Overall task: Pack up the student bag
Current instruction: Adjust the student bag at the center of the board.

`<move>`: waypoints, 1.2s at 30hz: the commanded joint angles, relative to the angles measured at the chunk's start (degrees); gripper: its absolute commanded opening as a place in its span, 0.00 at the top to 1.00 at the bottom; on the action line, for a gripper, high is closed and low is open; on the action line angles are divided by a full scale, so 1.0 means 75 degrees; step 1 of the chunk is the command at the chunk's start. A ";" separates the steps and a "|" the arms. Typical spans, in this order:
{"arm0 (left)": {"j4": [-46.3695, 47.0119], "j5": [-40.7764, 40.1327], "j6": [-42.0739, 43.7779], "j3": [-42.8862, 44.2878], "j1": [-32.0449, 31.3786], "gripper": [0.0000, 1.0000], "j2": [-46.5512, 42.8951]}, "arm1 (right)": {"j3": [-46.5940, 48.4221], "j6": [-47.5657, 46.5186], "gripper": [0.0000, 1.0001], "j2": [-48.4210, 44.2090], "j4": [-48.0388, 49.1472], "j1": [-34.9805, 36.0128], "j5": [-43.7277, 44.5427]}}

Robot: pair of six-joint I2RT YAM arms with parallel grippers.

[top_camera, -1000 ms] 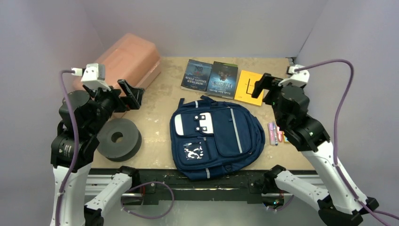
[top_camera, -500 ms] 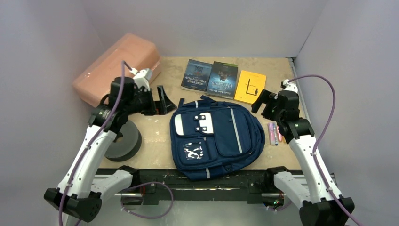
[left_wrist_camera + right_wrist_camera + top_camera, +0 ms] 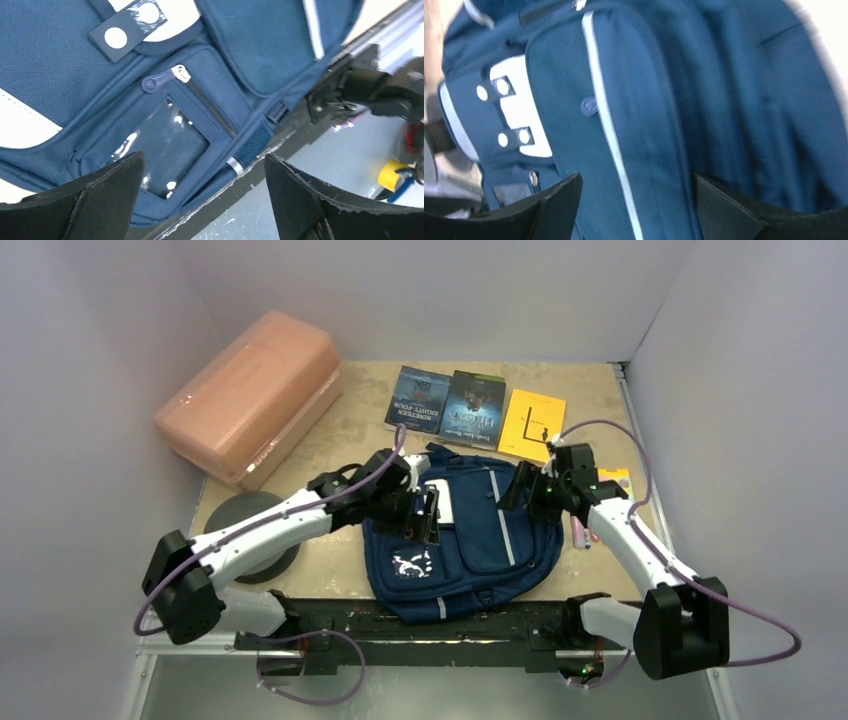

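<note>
Student bag lies flat, front up, mid-surface at the near edge, top toward the far wall. It's navy fabric w/ a grey stripe down the front, a white patch w/ black tabs and white dots, and front zip pockets. Left end effector hangs over the bag's left front, jaws spread wide, nothing btwn them. Right end effector is over the bag's right shoulder, jaws likewise apart, gripping nothing. Can't tell whether either tip touches the fabric. Left wrist view adds detail the top view lacks: a clear window pocket, its zip pull, a side buckle, and a yellow roll down past the surface edge. Right wrist view is blurred but shows stripe and patch close up. Only the top view gives the rest: salmon-pink box far left, dark books and a yellow book in a row beyond the bag, a grey disc partly under the left arm, and pink-purple pens just right of the bag. Surface is tan board; walls are pale lilac-grey.
</note>
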 commanded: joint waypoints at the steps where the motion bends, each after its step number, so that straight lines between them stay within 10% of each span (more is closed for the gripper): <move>1: 0.0559 -0.0768 -0.0632 -0.0075 -0.0084 0.12 0.0682 | -0.0398 0.0812 0.18 0.0212 0.1436 0.0853 -0.1212; 12: 0.0037 -0.1565 0.0023 0.0519 0.1272 0.25 0.2549 | -0.1525 0.3097 0.34 0.0417 0.4360 0.1810 -0.1962; 19: -0.0595 -0.2328 0.0831 0.1363 0.1505 0.25 0.2600 | -0.1214 0.2295 0.34 0.0407 0.3858 0.2728 -0.1066; 26: -0.0792 -0.2027 0.0618 0.0508 0.1504 0.13 0.0494 | 0.0698 -0.0475 0.25 0.0017 0.0670 0.3179 0.2599; 36: -0.1576 -0.2738 -0.0223 -0.0673 0.1556 0.04 -0.2346 | 0.0984 -0.1565 0.22 0.1234 0.3803 0.4298 -0.0267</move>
